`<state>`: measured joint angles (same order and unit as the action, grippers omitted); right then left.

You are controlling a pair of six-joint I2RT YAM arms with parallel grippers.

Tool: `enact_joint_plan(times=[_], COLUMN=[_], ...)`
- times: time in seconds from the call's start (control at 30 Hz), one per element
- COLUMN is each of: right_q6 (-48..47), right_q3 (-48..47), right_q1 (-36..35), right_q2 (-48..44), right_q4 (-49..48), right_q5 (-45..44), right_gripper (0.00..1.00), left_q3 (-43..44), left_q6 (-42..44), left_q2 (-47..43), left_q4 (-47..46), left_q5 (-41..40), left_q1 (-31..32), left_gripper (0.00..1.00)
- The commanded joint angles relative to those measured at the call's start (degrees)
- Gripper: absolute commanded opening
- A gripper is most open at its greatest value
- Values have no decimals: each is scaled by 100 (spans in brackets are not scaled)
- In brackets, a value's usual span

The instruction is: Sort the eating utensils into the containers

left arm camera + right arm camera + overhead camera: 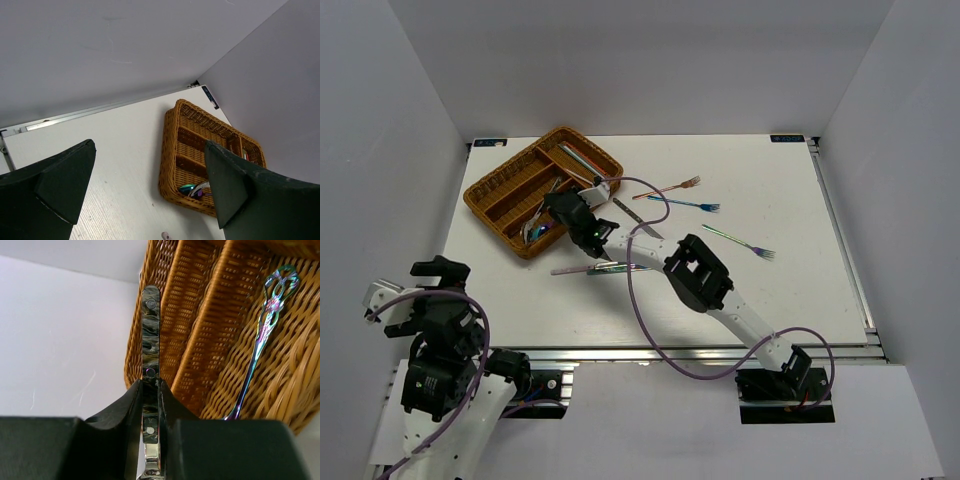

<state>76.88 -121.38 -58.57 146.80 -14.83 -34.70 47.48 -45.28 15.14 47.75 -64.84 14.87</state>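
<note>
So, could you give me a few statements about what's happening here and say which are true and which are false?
1. The right gripper is clamped on a marbled-handled utensil. True.
2. The left gripper is holding a fork. False: its jaws stand wide open with nothing between them.
3. Every utensil is already in the wicker tray. False: a rose-gold fork, a blue fork and others lie on the table.
4. An iridescent utensil lies inside a compartment of the tray. True.
</note>
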Motion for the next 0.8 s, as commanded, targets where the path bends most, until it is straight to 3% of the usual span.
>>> enact_joint_plan(times=[0.0, 0.07, 0.13, 0.23, 0.33, 0.37, 0.43, 0.57, 0.77], right_q6=[126, 3, -68, -313, -551, -586, -762, -1412, -3106], right_q3=[-439, -369, -342, -342, -202, 33, 211, 378, 2152], right_q1=[47, 47, 47, 47, 47, 38, 38, 38, 47], right_q2=[94, 94, 85, 68, -99, -256, -415, -923, -2602], right_q4=[24, -89, -99, -178, -248, -327, -468, -451, -935], right_q5=[-573, -608, -600, -521, -337, -301, -283, -327, -616], right_gripper=[0, 0, 7, 25, 53, 68, 89, 89, 89], left_q3=[-55, -73, -99, -117, -134, -143, -152, -169, -196], left_q6=[150, 194, 291, 353, 406, 432, 484, 607, 722], left_q2=[-19, -37, -63, -90, -107, -99, -81, -20, 33], left_q4=[-107, -160, -239, -301, -336, -354, -415, -503, -608], left_q5=[120, 173, 270, 340, 402, 411, 498, 648, 788], left_q1=[94, 103, 130, 139, 147, 147, 147, 147, 156], left_gripper=[98, 98, 98, 98, 98, 98, 98, 98, 98])
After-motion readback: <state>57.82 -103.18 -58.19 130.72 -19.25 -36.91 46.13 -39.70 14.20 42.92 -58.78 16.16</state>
